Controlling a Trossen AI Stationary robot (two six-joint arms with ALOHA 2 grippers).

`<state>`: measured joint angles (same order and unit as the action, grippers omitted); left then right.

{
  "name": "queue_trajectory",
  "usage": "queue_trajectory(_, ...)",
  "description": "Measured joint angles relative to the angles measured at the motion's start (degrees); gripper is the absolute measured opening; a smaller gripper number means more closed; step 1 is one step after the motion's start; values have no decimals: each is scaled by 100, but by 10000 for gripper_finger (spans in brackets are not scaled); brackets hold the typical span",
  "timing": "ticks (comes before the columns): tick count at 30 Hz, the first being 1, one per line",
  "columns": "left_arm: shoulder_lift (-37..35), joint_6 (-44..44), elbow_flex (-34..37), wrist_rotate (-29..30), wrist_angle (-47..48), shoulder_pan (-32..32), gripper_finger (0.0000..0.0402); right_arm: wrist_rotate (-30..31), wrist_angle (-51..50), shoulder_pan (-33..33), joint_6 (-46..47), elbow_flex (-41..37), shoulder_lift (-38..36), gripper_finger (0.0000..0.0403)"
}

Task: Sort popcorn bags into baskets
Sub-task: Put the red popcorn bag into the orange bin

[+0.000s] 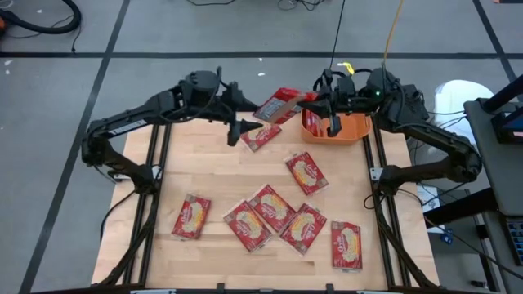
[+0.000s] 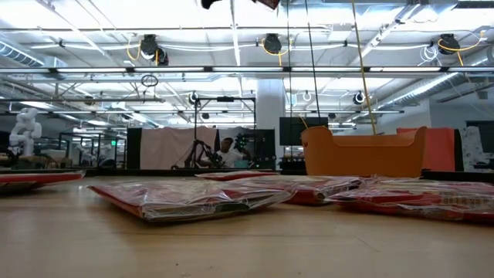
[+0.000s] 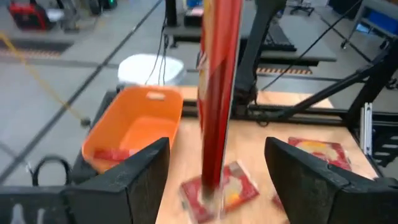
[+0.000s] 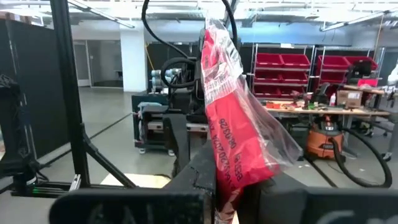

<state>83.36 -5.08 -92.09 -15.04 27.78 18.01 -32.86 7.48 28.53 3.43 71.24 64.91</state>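
While the right gripper pinches a popcorn bag aloft beside the orange basket, the left gripper hovers spread opposite; more bags litter the wooden surface.

Two dark jointed arms — black cables along them, wide matte-black fingers with angular edges.
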Motion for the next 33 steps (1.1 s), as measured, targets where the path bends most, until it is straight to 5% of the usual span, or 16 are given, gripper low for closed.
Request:
queue_trajectory(19, 187, -957, 0, 445, -419, -52, 23, 36, -262, -9, -130, 0, 0, 31)
queue_trajectory(24, 187, -1333, 0, 495, -418, 6, 11, 547, -262, -13, 403, 0, 0, 51)
queue_trajectory(33, 44, -3125, -2, 1094, -897, 28, 29, 592, -139, -13, 2532, 0, -103, 94)
